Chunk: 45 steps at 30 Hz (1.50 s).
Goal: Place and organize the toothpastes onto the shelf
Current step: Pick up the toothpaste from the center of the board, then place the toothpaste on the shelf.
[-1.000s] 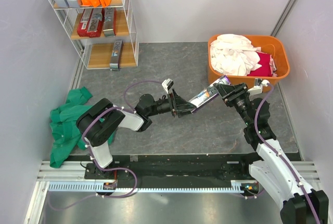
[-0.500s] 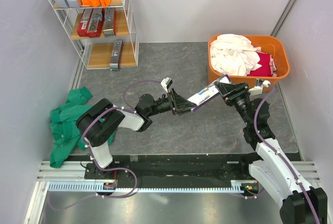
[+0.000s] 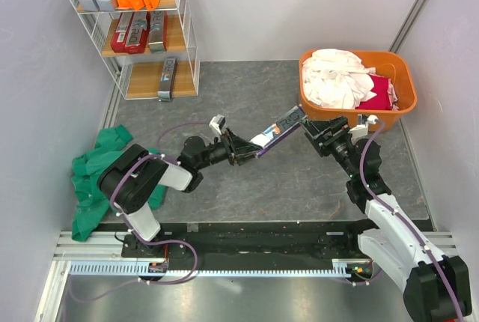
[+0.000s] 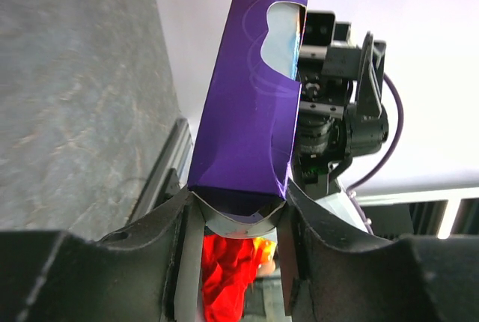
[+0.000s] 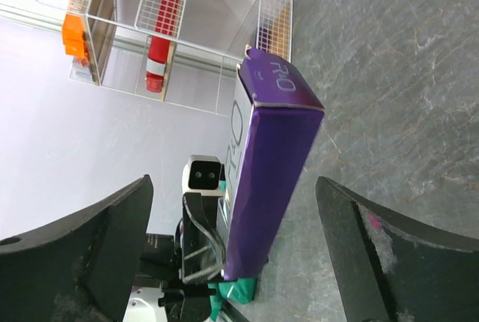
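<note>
Carton: purple toothpaste carton (image 3: 278, 130) in mid-air over the table (image 3: 247, 90), well apart from the shelf (image 3: 191, 45).
Grip: my left gripper (image 3: 253, 148) is clamped on its lower end.
Release: my right gripper (image 3: 314, 133) just sprang wide, so the handover is done.
Change: carton and left arm have drawn leftward, away from the right arm.

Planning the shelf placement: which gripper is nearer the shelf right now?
Left. The left gripper, shut on the purple carton, is in front of and right of the shelf. The right gripper, open, is farther right, by the orange tub.
</note>
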{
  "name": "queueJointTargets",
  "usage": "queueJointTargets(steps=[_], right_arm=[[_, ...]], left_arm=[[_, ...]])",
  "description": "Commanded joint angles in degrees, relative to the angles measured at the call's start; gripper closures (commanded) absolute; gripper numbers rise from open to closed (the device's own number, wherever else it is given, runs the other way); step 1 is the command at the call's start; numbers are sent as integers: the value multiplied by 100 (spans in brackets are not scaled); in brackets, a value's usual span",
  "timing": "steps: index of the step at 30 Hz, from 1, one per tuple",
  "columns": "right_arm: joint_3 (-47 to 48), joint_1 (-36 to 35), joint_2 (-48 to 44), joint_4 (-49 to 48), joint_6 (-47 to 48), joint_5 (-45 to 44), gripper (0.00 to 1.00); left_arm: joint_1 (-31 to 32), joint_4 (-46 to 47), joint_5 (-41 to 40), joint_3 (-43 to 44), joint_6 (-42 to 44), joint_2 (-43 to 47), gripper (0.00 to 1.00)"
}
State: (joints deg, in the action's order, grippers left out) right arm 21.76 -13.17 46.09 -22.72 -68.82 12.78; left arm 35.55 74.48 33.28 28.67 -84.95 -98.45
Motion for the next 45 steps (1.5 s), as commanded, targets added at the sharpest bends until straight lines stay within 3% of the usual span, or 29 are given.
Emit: queueJointTargets(steps=[1, 9, 21, 25, 33, 38, 45], right_arm=[[-31, -19, 129, -259, 35, 199, 2], [-66, -10, 217, -242, 53, 234, 2], [-119, -19, 296, -242, 96, 278, 2], [-119, -19, 366, -268, 105, 287, 2], [-110, -19, 515, -338, 114, 357, 2], [-93, -19, 559, -347, 132, 357, 2], [-32, -19, 682, -347, 184, 410, 2]], left_arm=[[-390, 2071, 91, -273, 84, 450, 64], [-1418, 2071, 521, -967, 22, 959, 65], [-3658, 1466, 1348, -1715, 92, 1811, 65], [-4424, 614, 1559, -1742, 347, 2521, 66], [-5698, -2925, 1524, -1329, 1716, 4035, 69], [-6138, -3484, 1497, -1249, 1763, 3931, 76], [-6508, -2720, 1726, -1048, 1332, 2886, 77]])
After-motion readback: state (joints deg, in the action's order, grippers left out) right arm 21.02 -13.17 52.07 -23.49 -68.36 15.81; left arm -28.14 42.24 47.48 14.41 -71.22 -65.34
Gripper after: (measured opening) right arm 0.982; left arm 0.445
